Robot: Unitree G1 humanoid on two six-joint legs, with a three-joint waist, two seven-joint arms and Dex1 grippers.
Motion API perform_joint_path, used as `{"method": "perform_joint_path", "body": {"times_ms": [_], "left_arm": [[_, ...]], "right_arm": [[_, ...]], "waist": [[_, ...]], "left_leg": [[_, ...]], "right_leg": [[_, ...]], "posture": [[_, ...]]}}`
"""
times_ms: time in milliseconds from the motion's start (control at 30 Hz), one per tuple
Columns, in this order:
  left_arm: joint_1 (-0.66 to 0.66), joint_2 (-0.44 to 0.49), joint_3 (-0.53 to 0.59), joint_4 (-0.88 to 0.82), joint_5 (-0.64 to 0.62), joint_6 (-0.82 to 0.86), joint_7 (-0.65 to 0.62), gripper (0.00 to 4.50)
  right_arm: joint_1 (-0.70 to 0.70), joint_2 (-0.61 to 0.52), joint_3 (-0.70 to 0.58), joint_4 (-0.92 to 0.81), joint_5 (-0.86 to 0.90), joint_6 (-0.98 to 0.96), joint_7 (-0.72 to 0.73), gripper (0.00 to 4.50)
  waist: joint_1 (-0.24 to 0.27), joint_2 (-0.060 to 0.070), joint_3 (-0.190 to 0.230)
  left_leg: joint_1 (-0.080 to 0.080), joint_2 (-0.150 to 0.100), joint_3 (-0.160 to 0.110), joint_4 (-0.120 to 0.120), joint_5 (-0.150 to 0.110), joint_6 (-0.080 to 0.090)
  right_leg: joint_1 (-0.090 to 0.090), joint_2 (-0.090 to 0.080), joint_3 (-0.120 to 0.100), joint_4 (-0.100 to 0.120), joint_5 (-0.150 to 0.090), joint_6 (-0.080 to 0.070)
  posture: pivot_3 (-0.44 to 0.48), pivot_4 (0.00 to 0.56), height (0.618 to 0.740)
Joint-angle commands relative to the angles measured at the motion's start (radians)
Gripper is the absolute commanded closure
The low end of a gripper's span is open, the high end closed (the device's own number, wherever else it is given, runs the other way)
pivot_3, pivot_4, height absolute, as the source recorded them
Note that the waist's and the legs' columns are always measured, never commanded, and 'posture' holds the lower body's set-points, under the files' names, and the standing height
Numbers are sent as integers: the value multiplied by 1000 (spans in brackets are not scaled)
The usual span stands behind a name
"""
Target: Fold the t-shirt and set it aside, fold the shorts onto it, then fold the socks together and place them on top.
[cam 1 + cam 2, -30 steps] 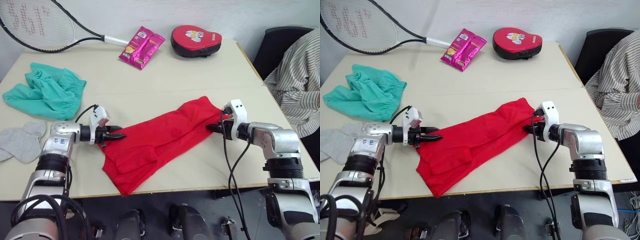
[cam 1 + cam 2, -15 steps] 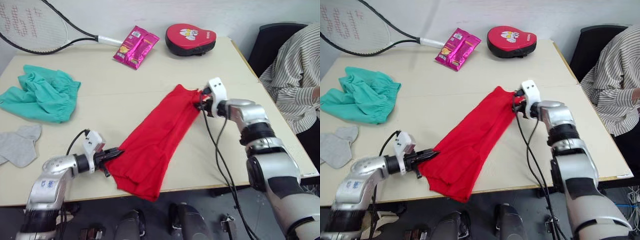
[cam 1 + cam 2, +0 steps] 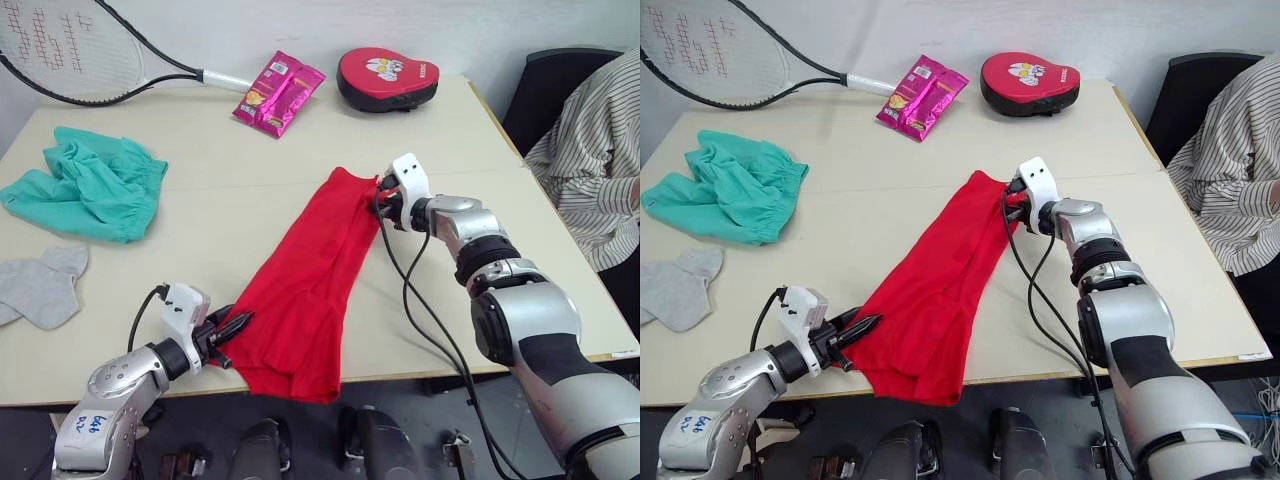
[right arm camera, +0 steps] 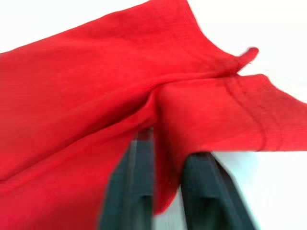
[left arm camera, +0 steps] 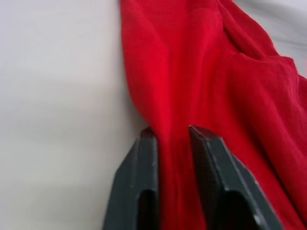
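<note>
First step in hand: folding the t-shirt (image 3: 305,280), one red garment stretched in a long band from frame centre down to the lower middle, its near end at the surface (image 3: 250,170) edge. Left gripper (image 3: 232,326) at lower left, jaws slightly open around a pleat of red cloth at the shirt's near corner, as seen in the left wrist view. Right gripper (image 3: 385,200) at centre, jaws pinched on the far hem, with cloth wedged between them in the right wrist view. Likely next: letting go of both held ends, leaving the long band lying flat on the table. Still waiting: one pair of teal shorts (image 3: 90,185) crumpled at the left, and the grey socks (image 3: 40,290) at the far left edge, apparently two overlapping, though hard to separate. Also present: one racket (image 3: 70,50), one pink packet (image 3: 280,92), one red pad (image 3: 388,78), one seated person (image 3: 590,160) at right.
</note>
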Motion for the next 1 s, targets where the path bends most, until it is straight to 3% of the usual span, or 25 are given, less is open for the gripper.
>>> {"method": "perform_joint_path", "body": {"times_ms": [33,200,267,433,567,800,1000], "left_arm": [[-67,95,118,42,-88,13,-79,2008],[-191,255,107,199,-160,67,-241,381],[-287,280,53,286,-146,59,-276,0],[-625,193,-164,600,-16,-16,-287,0],[-771,116,-273,788,74,-99,-316,0],[-965,1,-382,1129,219,-191,-303,0],[-1020,-62,-408,1224,244,-196,-378,0]], "right_arm": [[23,-89,31,-129,-17,69,154,2532],[171,-207,53,-496,46,352,351,731],[262,-263,41,-728,120,557,407,46],[570,-334,-59,-1346,383,1087,398,18],[728,-252,-125,-1605,480,1293,288,18],[863,-68,-116,-1765,553,1382,100,18],[909,81,-60,-1751,585,1380,-31,18]], "waist": [[4,0,0],[13,0,0],[20,1,0],[42,1,0],[43,0,0],[33,-2,-1],[28,-5,-3]], "left_leg": [[-1,0,0,0,0,0],[-1,0,0,0,-4,5],[-1,0,1,0,-4,4],[-2,1,-1,1,-5,5],[-1,1,1,2,-7,6],[-2,0,2,2,-7,6],[-1,0,2,2,-7,6]], "right_leg": [[-1,0,0,0,0,0],[-1,0,0,-1,0,0],[-1,0,0,-1,0,0],[-1,0,-1,-1,0,0],[-1,0,0,-1,0,0],[-3,1,0,0,0,0],[-2,1,0,1,0,0]], "posture": [[0,150,740],[0,150,740],[0,150,740],[0,150,740],[0,150,740],[0,150,740],[0,150,740]]}}
